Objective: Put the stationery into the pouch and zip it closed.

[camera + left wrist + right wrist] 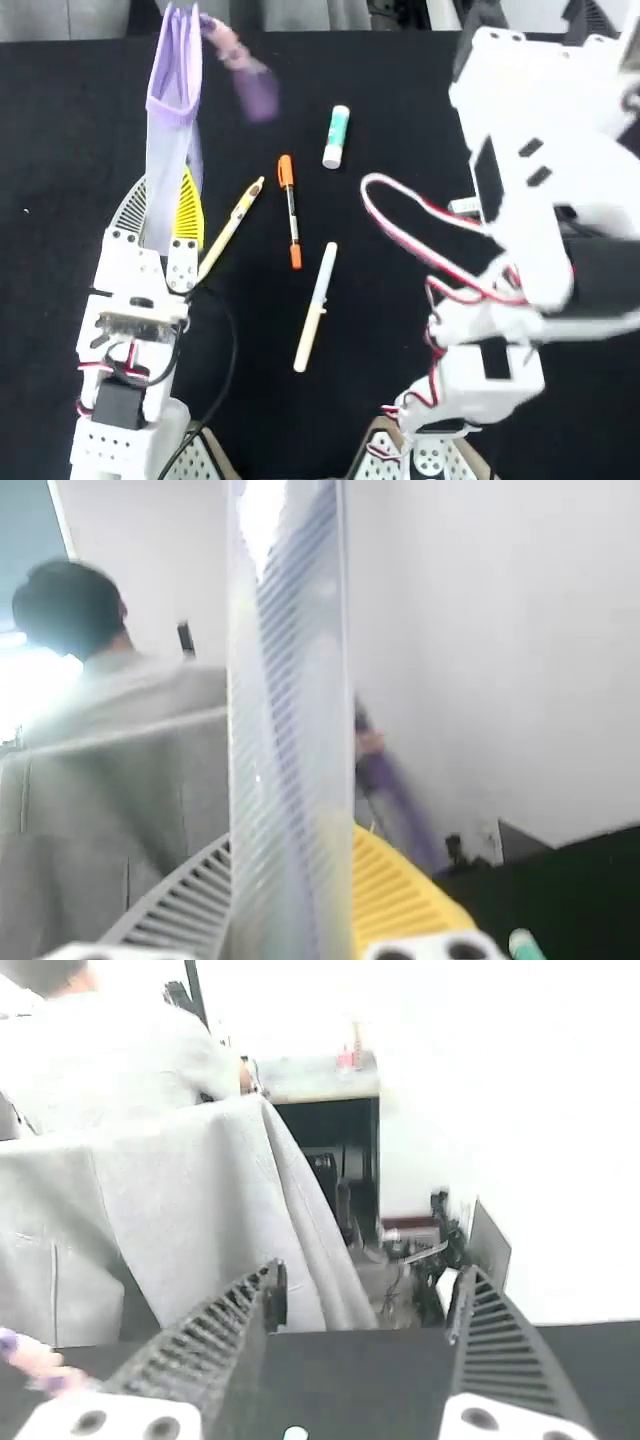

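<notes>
Nearest in, the left fingers (188,215) are clamped on the lower end of the pouch (172,120), which stands up tall on the left of the desk (420,90). Just right of them lies the cream pen (315,306), the closest piece and apart from the others. Beyond it are the yellow pen (230,226), its near end right beside the left fingers, then the orange pen (290,210), and farther off the glue stick (336,137). All four lie on the desk, none in the pouch.

On the right, the right fingers (215,1350) are raised and spread wide with nothing between them, as the right wrist view shows.

Farthest out, a blurred tag (255,92) hangs beside the pouch top. I cannot tell whether the zip is open.

So the job here is the first pick. It looks best to go for the cream pen and grip it across the middle so it stays level. The left arm should hold the pouch steady, with its mouth facing right. Each pen wants to go in end-first, and the glue stick can wait till last.
</notes>
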You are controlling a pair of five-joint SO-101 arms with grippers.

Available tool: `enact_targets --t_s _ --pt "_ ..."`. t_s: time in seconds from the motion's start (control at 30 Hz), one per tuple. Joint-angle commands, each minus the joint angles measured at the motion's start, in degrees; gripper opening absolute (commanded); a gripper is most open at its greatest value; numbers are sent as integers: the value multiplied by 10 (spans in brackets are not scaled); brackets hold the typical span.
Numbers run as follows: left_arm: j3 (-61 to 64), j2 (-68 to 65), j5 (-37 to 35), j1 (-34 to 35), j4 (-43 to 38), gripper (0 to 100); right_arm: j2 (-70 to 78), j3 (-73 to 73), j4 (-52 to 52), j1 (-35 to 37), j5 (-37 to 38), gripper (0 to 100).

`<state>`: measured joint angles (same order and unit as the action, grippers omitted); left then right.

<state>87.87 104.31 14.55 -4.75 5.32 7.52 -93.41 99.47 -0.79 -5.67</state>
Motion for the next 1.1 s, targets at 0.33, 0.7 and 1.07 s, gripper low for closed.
enact_targets --t_s 0.33,0.7,1.07 --pt "-22 3 -4 -109 -142 29 -279 420 11 148 209 273" --pt "-111 3 -4 -209 -142 29 -516 811 -107 155 210 275" --pt "-129 1 -83 -252 -50 29 -844 1375 -544 141 166 273"
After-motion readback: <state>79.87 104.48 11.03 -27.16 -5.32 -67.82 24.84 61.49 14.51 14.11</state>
